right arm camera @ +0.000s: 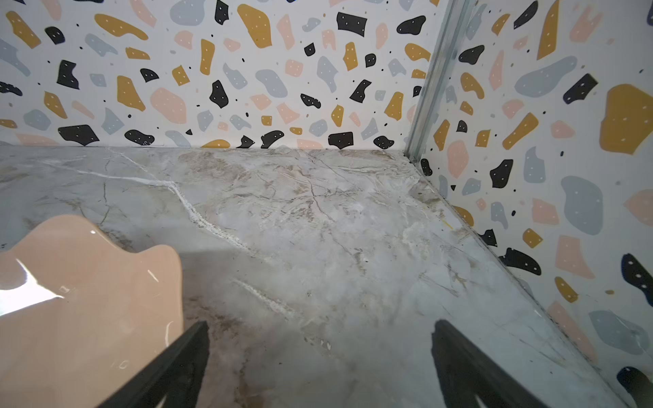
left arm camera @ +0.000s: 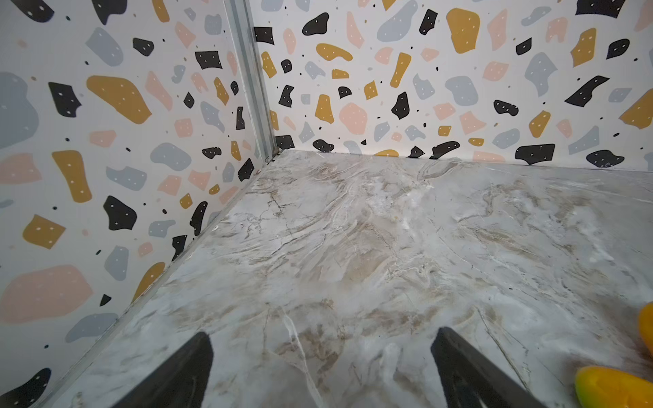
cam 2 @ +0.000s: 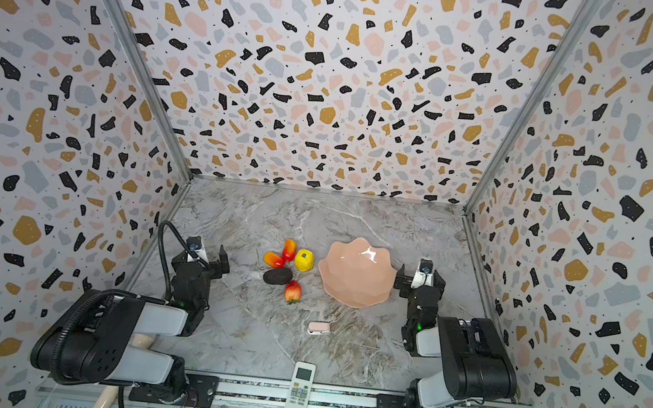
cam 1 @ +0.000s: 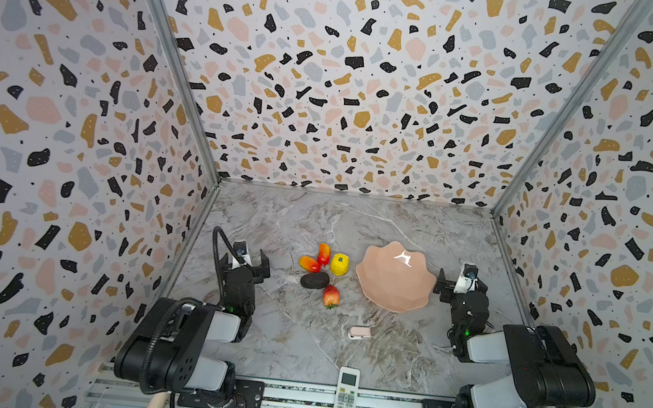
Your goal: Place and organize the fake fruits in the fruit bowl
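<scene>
The salmon-pink fruit bowl [cam 1: 394, 288] [cam 2: 355, 283] stands empty right of centre on the marble table. Left of it the fake fruits lie in a cluster: a bumpy yellow one [cam 1: 339, 264], a dark oval [cam 1: 315, 280], two red-orange ovals [cam 1: 324, 253] [cam 1: 309, 264] and a strawberry [cam 1: 331, 296]. My left gripper [cam 1: 253, 261] [left arm camera: 322, 335] is open and empty, left of the cluster; two fruit ends [left arm camera: 615, 386] show at the edge of the left wrist view. My right gripper [cam 1: 461, 285] [right arm camera: 321, 325] is open and empty beside the bowl's rim [right arm camera: 88, 300].
A small pale pink-white gadget [cam 1: 359, 332] lies in front of the bowl. A white remote control [cam 1: 346, 395] rests at the table's front edge, over the rail. Terrazzo-patterned walls enclose the table at the left, back and right.
</scene>
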You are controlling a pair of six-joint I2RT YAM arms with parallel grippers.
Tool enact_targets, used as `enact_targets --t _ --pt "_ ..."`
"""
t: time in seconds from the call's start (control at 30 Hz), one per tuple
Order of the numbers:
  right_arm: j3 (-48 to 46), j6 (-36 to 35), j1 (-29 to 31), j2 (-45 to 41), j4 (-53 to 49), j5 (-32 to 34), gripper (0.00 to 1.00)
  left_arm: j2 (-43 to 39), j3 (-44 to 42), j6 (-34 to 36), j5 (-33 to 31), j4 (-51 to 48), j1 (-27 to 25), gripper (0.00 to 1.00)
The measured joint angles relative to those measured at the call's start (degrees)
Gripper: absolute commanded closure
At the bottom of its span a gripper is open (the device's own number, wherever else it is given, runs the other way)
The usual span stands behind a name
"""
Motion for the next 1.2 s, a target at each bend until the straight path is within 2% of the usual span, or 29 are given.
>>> enact_targets --t 1.03,1.2 --pt "0.0 0.1 0.0 -0.1 -0.1 0.0 0.01 -0.1 0.0 0.0 0.0 0.0 0.0 0.0" --pt "-0.5 0.0 0.3 -2.5 -0.8 0.3 0.01 -5.0 0.0 -0.3 -1.4 -3.0 0.0 0.01"
